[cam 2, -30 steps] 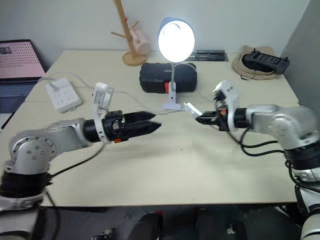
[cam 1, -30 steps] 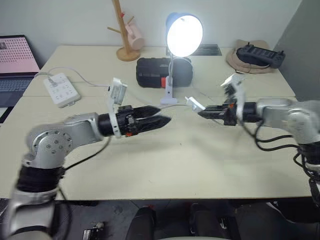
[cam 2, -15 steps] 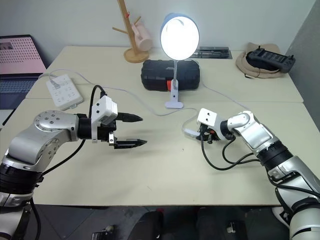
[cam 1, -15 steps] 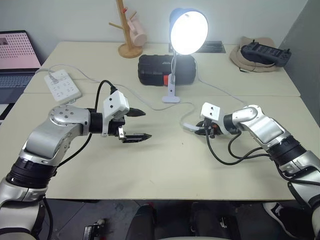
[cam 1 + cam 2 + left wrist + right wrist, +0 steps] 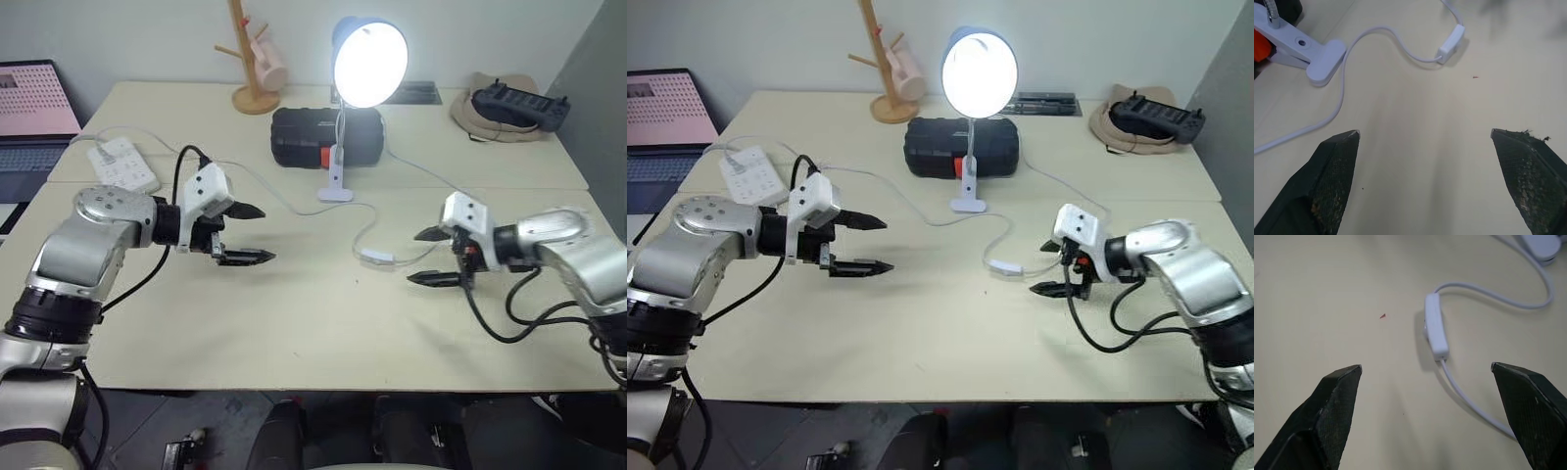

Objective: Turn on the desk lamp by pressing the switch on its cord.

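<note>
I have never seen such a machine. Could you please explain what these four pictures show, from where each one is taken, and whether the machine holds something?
It is a humanoid robot with two arms, each ending in a pincer of two black fingers. Two pictures come from the cameras in its head, looking down over the table. The other two come from cameras on the wrists, looking along each pincer's fingers. The left pincer and the right pincer are both open and hold nothing. On the table stands the desk lamp, which is lit. Its white cord runs to the switch, lying free between the pincers. Behind are a black case, a power strip and a wooden stand.
</note>
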